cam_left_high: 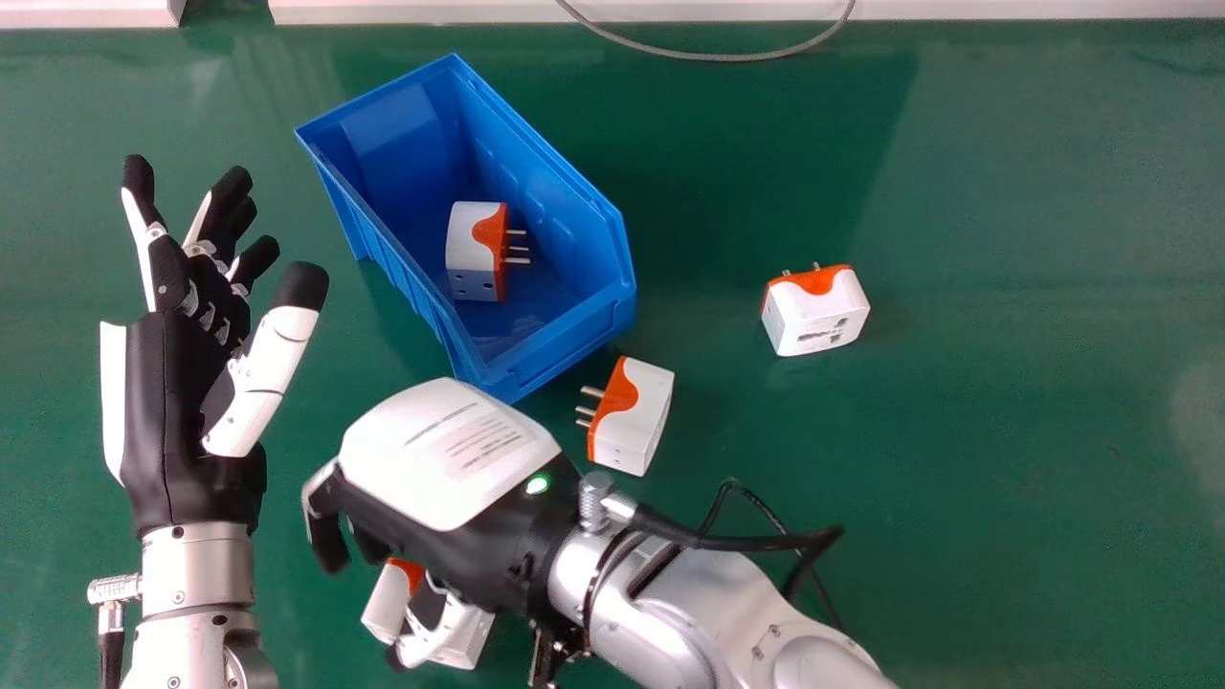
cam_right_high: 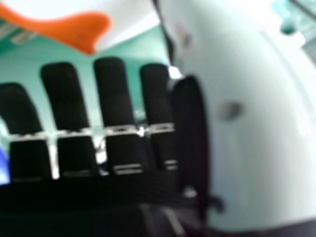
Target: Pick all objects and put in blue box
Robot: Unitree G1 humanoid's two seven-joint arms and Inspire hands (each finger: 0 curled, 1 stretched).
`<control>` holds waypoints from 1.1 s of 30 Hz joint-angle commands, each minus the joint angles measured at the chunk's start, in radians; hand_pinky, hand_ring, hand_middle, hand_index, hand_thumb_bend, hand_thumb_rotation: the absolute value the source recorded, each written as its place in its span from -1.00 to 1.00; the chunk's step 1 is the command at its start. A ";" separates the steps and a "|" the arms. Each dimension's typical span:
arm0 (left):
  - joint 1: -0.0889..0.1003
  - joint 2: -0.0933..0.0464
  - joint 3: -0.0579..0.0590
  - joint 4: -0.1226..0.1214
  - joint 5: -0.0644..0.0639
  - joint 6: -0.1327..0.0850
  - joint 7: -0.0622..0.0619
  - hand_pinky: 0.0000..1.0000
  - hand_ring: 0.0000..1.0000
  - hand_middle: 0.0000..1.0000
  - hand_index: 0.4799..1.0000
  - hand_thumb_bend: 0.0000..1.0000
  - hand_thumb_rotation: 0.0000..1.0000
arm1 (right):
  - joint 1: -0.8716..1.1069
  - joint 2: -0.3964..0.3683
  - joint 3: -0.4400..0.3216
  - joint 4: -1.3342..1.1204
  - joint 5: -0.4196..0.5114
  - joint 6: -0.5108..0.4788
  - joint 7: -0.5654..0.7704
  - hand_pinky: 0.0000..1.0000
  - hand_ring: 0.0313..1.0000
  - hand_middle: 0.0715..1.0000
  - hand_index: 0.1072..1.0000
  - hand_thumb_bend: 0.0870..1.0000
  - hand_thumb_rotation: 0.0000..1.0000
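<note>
So the big thing around here is the green table point(cam_left_high: 1005, 459), with white strips point(cam_left_high: 670, 11) along its far edge. The robot's silver right forearm point(cam_left_high: 708, 612) cuts across the near part and partly hides what's under it. There's a black cable point(cam_left_high: 766, 542) by the right wrist, plus a thin grey cable point(cam_left_high: 737, 57) looping at the far edge.

The blue box point(cam_left_high: 565, 172) sits at a slant, open top up, with one white and orange adapter point(cam_left_high: 471, 239) inside, prongs facing right. Two more are out on the table: one just off the box's near end point(cam_left_high: 643, 411), prongs pointing left, and one well apart to the right point(cam_left_high: 818, 321), prongs facing the far side. White and orange stuff point(cam_left_high: 464, 636) also shows under the right hand; can't tell if that's one adapter or two.

Left hand point(cam_left_high: 172, 383) is open, left of the box, nothing in it. Right hand point(cam_left_high: 488, 545) is palm down near the box's near end, fingers loosely bent and thumb apart, so open rather than gripping. Can't tell if it's touching anything.
</note>
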 commanded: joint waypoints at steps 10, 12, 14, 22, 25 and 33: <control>0.005 0.005 0.006 -0.018 -0.010 -0.007 -0.016 0.79 0.88 0.83 0.67 0.68 0.09 | -0.024 0.001 0.014 -0.167 -0.068 0.148 0.406 0.98 0.99 0.99 0.87 0.87 -0.52; 0.006 0.005 0.006 -0.022 -0.014 0.001 -0.017 0.79 0.88 0.83 0.66 0.69 0.10 | -0.023 0.003 0.014 -0.164 -0.067 0.152 0.412 0.99 1.00 1.00 0.91 0.92 -0.44; 0.006 0.003 0.005 -0.025 -0.015 0.002 -0.016 0.79 0.88 0.83 0.65 0.70 0.10 | -0.019 0.005 0.013 -0.161 -0.068 0.155 0.408 0.99 1.00 1.00 0.92 0.91 -0.44; 0.002 0.004 0.005 -0.023 -0.006 0.007 -0.010 0.79 0.87 0.84 0.66 0.70 0.12 | -0.009 0.024 0.007 -0.121 -0.040 0.172 0.375 0.98 1.00 1.00 0.91 0.82 -0.57; -0.002 0.004 0.005 -0.020 -0.006 0.004 -0.011 0.80 0.88 0.84 0.65 0.72 0.12 | -0.013 0.034 0.002 -0.093 -0.025 0.164 0.337 0.65 1.00 1.00 0.84 0.74 -0.75; -0.010 0.003 0.005 -0.015 -0.010 -0.001 -0.013 0.79 0.87 0.84 0.65 0.72 0.12 | 0.008 0.053 -0.007 0.116 0.037 0.002 -0.101 0.26 0.62 0.69 0.53 0.53 -0.87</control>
